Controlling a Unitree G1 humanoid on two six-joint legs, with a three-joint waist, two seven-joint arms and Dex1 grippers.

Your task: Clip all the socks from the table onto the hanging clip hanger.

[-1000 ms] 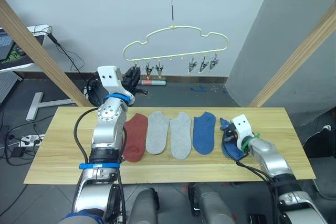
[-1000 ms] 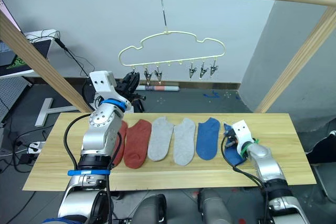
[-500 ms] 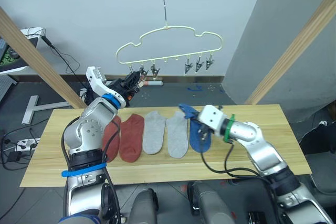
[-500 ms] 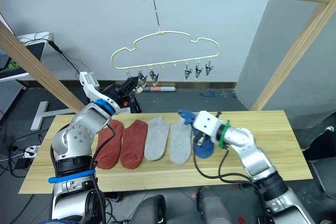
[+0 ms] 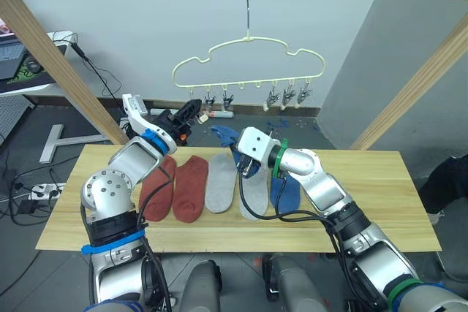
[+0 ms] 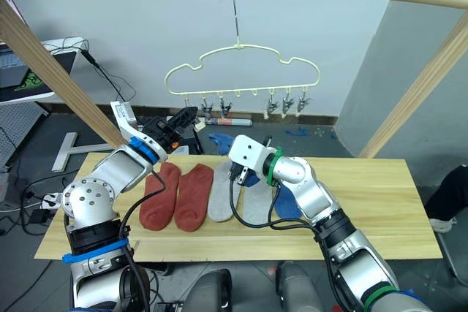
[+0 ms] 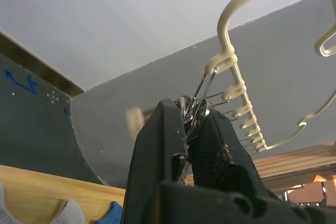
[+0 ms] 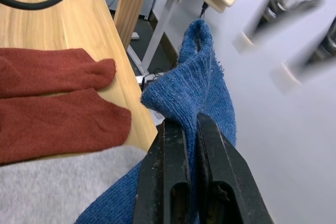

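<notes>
Right gripper pinches a blue sock, held above the table's far edge. Left gripper is pressed onto a clip of the clip hanger.

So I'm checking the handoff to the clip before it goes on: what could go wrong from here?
The right pincer pinches the blue sock by a narrow fold, so the soft fabric might slip out as it rises. The left pincer squeezes one metal clip on the freely hanging clip hanger; that could swing or twist, and the clip could snap shut before the sock is in.
</notes>
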